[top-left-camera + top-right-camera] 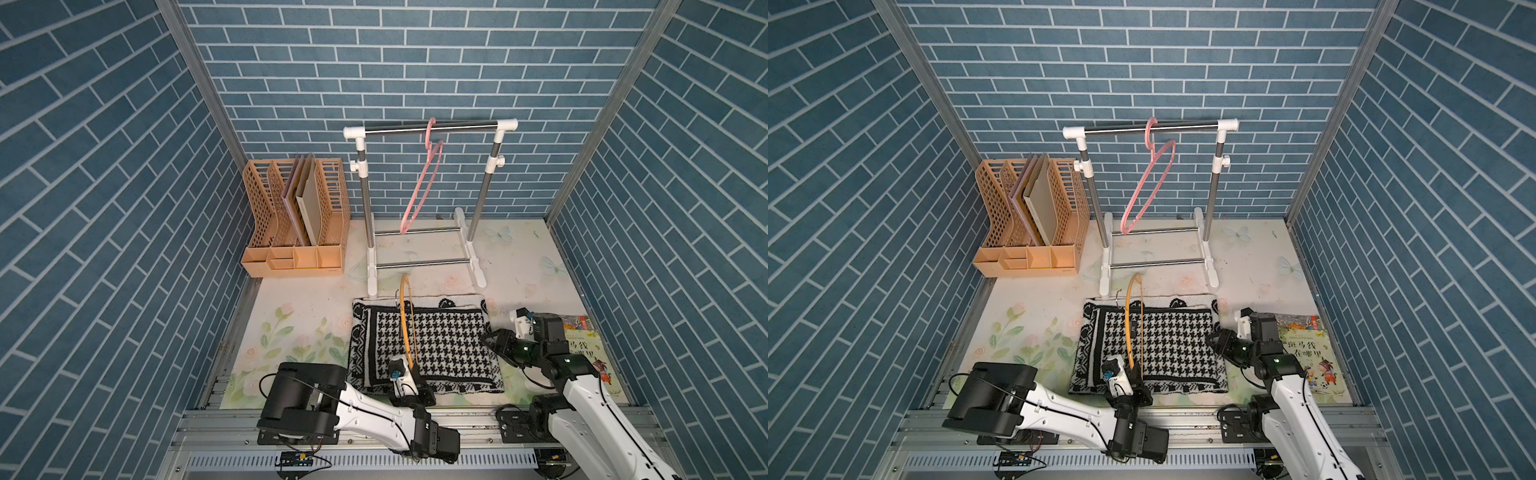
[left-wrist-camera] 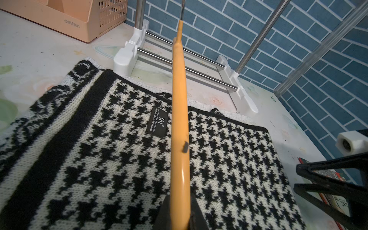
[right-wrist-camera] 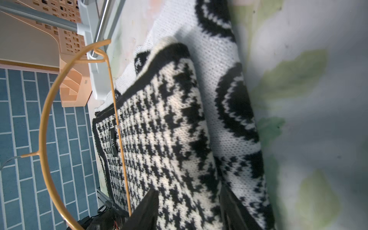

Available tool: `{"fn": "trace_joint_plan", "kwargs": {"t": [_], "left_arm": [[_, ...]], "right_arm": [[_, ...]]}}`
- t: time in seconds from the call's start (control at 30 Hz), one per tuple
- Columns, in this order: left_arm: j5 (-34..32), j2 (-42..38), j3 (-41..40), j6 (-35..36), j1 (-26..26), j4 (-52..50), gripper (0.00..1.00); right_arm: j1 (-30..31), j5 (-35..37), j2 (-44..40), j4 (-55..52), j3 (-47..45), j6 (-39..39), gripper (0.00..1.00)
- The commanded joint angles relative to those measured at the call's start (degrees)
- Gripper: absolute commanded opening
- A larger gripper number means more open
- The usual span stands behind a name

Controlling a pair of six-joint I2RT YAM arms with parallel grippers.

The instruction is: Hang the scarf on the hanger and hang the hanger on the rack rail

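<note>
The folded black-and-white houndstooth scarf [image 1: 449, 345] lies flat at lower centre. The left gripper [image 1: 411, 374] clamps the orange plastic hanger [image 1: 404, 328] above it; the right gripper [image 1: 489, 337], jaws apart at the scarf's edge, may catch only one layer.

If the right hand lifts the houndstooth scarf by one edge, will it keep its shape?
Probably not: the scarf is soft knit in folded layers, so it would likely droop and unfold. The chunky weave should give the open right hand decent grip. Its bulk may bunch on the yellow hanger.
</note>
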Motion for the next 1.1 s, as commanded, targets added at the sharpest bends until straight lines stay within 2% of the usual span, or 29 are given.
{"fn": "trace_joint_plan", "kwargs": {"t": [0.0,0.33,0.6,0.8,0.93,1.07], "left_arm": [[-1.3,-1.1,-1.3,-36.6,-33.6,-1.8,0.00],[-1.8,-1.9,-2.5,-36.6,-33.6,-1.0,0.00],[-2.1,-2.1,-3.0,-36.6,-33.5,-0.3,0.00],[-2.3,-2.0,-3.1,-36.6,-33.4,-0.1,0.00],[-2.5,-2.2,-3.6,-36.6,-33.4,0.5,0.00],[-2.8,-2.4,-3.8,-36.6,-33.3,0.6,0.00]], "right_arm": [[0.9,0.9,2.7,-0.3,0.0,-2.7,0.53],[2.6,-1.6,8.6,1.9,-1.9,-3.6,0.50],[4.4,-3.6,10.0,3.7,1.8,-4.0,0.34],[5.5,-6.8,11.1,5.8,5.2,-2.8,0.00],[8.3,-13.9,13.3,13.8,6.5,1.5,0.00],[13.5,-15.6,17.5,24.6,7.6,8.8,0.00]]}}
